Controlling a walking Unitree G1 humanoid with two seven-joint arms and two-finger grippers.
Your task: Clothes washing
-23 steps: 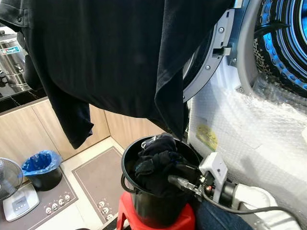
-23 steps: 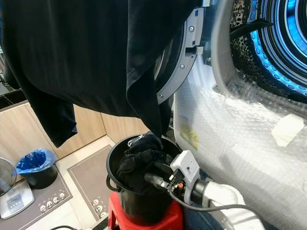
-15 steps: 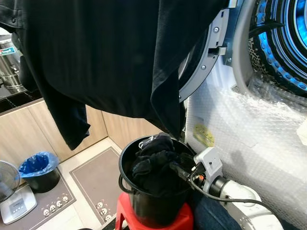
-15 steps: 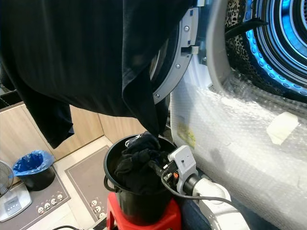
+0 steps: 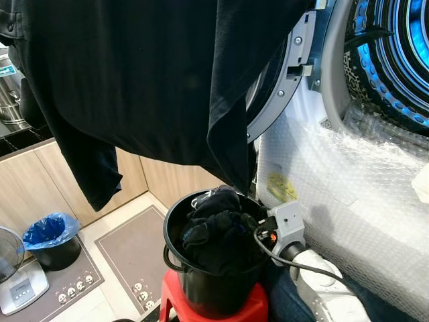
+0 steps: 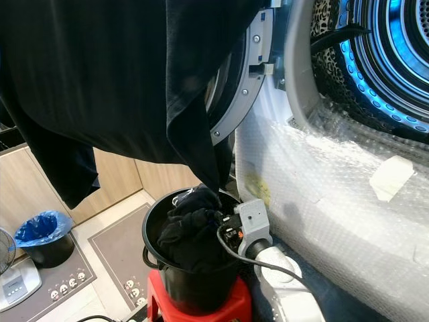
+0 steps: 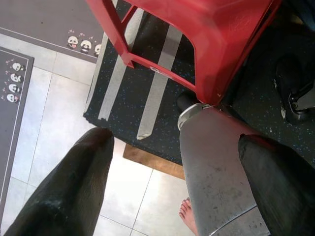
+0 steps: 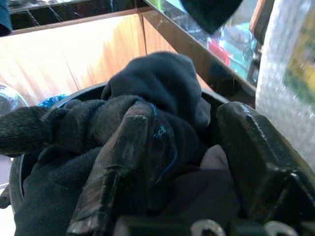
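With the bucket as the landmark, the room runs like this. Far to its left, low on the tiled floor, sit a white fan base and a small black bin with a blue liner on a grey mat printed with pandas; a second grey mat lies just left of the bucket. Behind these stand wooden cabinets with a dark tabletop carrying a steel urn. Above the bucket hangs a large black shirt, one corner drooping almost to the rim. The bucket, black and full of dark clothes, stands on a red stool.

At the bucket's right rim the right pincer reaches into the pile, its fingers spread with dark cloth between them, not clenched on it. Right of the bucket rises the washer, its front wrapped in bubble film, door swung wide, drum lit blue.

The left pincer hangs released below the stool, over tiles and a dark speckled mat.
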